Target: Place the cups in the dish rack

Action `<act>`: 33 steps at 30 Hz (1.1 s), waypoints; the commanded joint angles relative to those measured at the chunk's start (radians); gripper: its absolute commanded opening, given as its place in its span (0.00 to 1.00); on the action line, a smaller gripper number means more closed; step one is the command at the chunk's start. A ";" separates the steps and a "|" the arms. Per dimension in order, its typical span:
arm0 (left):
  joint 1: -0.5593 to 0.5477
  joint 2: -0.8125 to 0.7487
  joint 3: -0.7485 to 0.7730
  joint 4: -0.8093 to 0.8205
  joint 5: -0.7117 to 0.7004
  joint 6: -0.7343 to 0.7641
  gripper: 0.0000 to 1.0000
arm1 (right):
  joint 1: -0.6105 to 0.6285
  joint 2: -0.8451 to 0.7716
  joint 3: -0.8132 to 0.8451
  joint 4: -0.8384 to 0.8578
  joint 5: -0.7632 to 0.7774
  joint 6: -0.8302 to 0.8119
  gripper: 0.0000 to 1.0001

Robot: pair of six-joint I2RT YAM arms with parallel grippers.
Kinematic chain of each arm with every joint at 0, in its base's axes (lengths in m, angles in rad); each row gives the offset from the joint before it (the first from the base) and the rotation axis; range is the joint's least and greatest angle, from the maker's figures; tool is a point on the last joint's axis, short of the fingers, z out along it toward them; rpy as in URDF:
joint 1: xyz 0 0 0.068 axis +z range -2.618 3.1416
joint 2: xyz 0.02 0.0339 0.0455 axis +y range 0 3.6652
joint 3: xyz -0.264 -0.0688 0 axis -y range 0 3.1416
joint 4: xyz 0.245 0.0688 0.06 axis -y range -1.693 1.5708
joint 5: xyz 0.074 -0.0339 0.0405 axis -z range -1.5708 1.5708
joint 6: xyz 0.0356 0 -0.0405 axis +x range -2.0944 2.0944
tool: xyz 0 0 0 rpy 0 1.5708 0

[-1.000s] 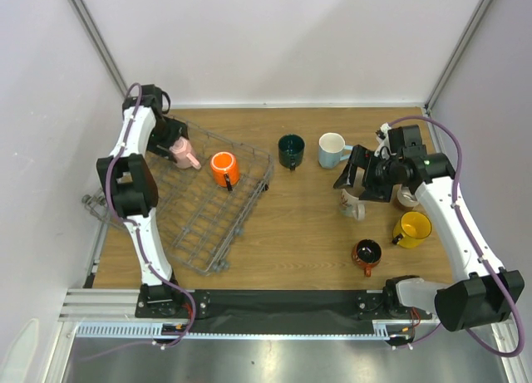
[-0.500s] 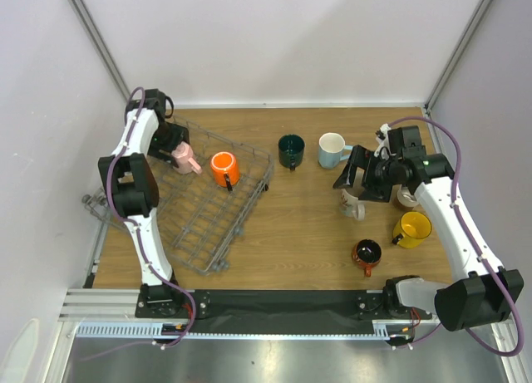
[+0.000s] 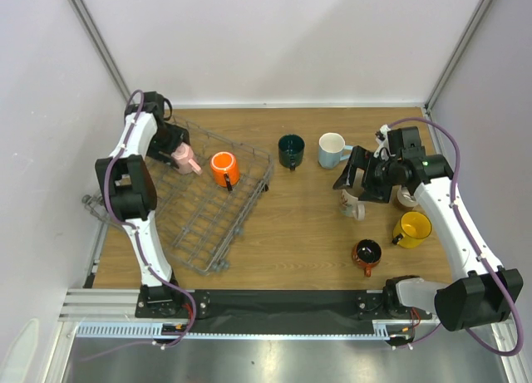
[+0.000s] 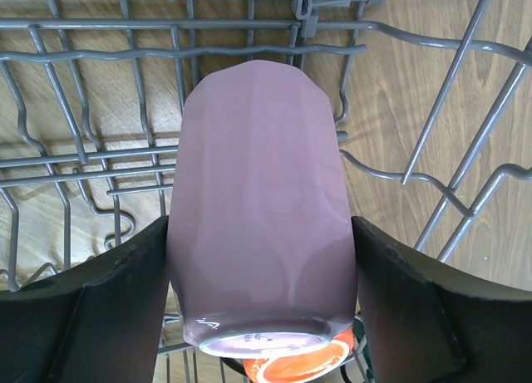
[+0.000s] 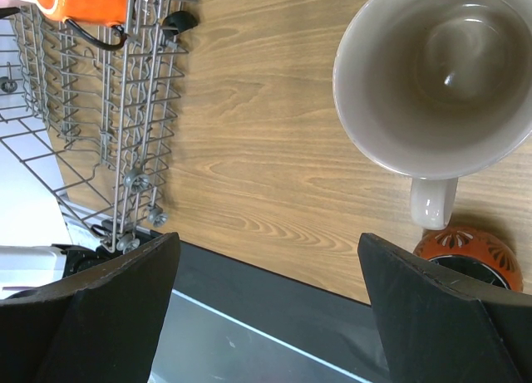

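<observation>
My left gripper [image 3: 174, 144] is shut on a pink mug [image 3: 186, 158] held on its side over the back left of the grey wire dish rack [image 3: 208, 225]. In the left wrist view the mug [image 4: 262, 150] fills the gap between the two fingers [image 4: 125, 300]. An orange mug [image 3: 224, 169] lies in the rack. My right gripper [image 3: 354, 175] is open and empty above a cream mug [image 3: 351, 204], which the right wrist view shows from above [image 5: 432, 84]. Dark green [image 3: 291, 150], light blue [image 3: 334, 149], yellow [image 3: 412, 228] and red-and-black [image 3: 366, 252] mugs stand on the table.
Another mug [image 3: 406, 198] is partly hidden under the right arm. The rack sits at an angle on the left half of the wooden table [image 3: 291, 225]. A black strip [image 3: 283, 300] runs along the near edge. White walls close in the left, back and right.
My left gripper has shifted the pink mug slightly within the back of the rack. The right arm has not moved.
</observation>
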 commanded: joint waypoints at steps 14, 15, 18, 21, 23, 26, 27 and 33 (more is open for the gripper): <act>0.026 -0.046 0.042 -0.028 0.054 0.028 1.00 | -0.004 -0.031 -0.003 0.042 -0.014 0.017 0.96; 0.026 -0.051 0.045 -0.026 0.046 0.030 1.00 | -0.004 -0.033 -0.004 0.045 -0.014 0.017 0.96; 0.029 -0.057 0.059 -0.048 0.041 0.037 1.00 | -0.004 -0.031 -0.008 0.050 -0.017 0.017 0.96; 0.035 -0.063 0.076 -0.075 0.034 0.039 1.00 | -0.004 -0.027 -0.003 0.054 -0.019 0.013 0.96; 0.034 -0.062 0.114 -0.118 0.025 0.028 1.00 | -0.004 -0.024 0.002 0.059 -0.019 0.008 0.96; 0.037 -0.069 0.161 -0.192 -0.014 0.027 1.00 | -0.004 -0.016 0.012 0.062 -0.011 -0.001 0.96; 0.035 -0.080 0.162 -0.209 -0.015 0.031 1.00 | -0.004 -0.008 0.026 0.059 -0.005 -0.009 0.96; 0.025 -0.221 0.044 -0.198 0.049 0.051 1.00 | -0.006 0.035 0.081 0.015 0.099 -0.022 0.96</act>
